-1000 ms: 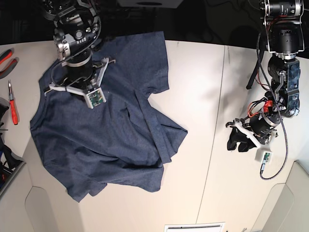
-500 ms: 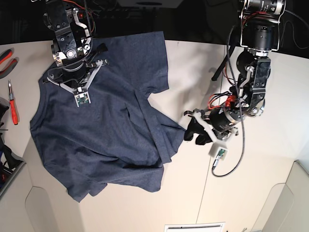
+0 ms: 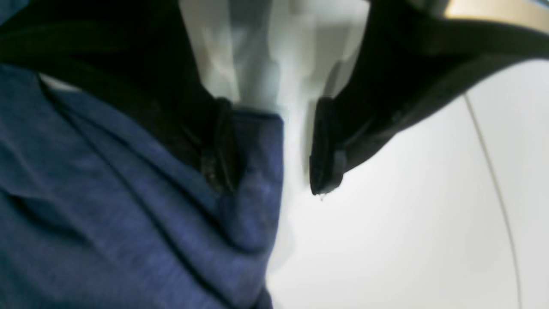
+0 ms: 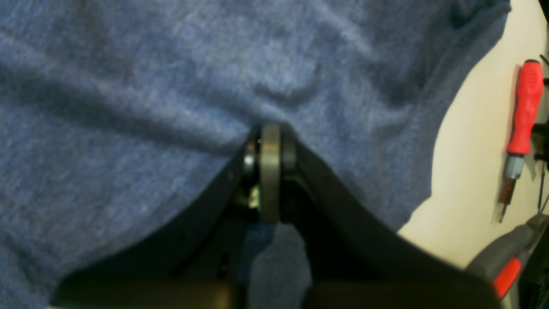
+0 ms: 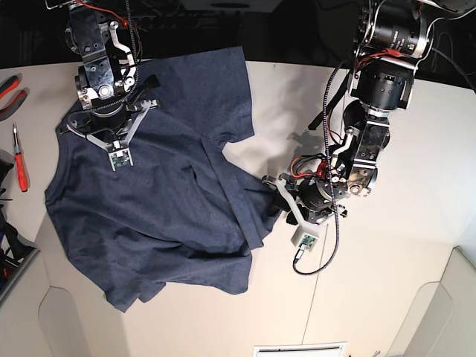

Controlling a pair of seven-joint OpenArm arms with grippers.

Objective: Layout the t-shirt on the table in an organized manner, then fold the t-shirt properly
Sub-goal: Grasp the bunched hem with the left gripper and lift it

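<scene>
The navy t-shirt [image 5: 149, 208] lies rumpled on the left half of the table [image 5: 387, 282], with a sleeve folded over toward the middle. My right gripper [image 5: 103, 126] stands over the shirt's upper left part. In the right wrist view its jaws are shut [image 4: 270, 137], with creases of the shirt [image 4: 171, 86] running into the tips. My left gripper [image 5: 275, 195] is at the shirt's right edge. Its jaws are open [image 3: 272, 171]: one finger [image 3: 221, 146] rests over the fabric [image 3: 107, 206], the other hangs over bare table [image 3: 407, 214].
A red screwdriver [image 5: 20, 160] [image 4: 523, 107] and red-handled pliers [image 5: 9, 89] lie at the table's left edge. A thin dark seam [image 5: 327, 245] crosses the tabletop right of the shirt. Grey raised panels sit at both front corners, and a white label [image 5: 297, 348] at the front edge.
My left arm swung from the table's right side leftward to the shirt's right edge. My right gripper moved down and left over the shirt's upper left part.
</scene>
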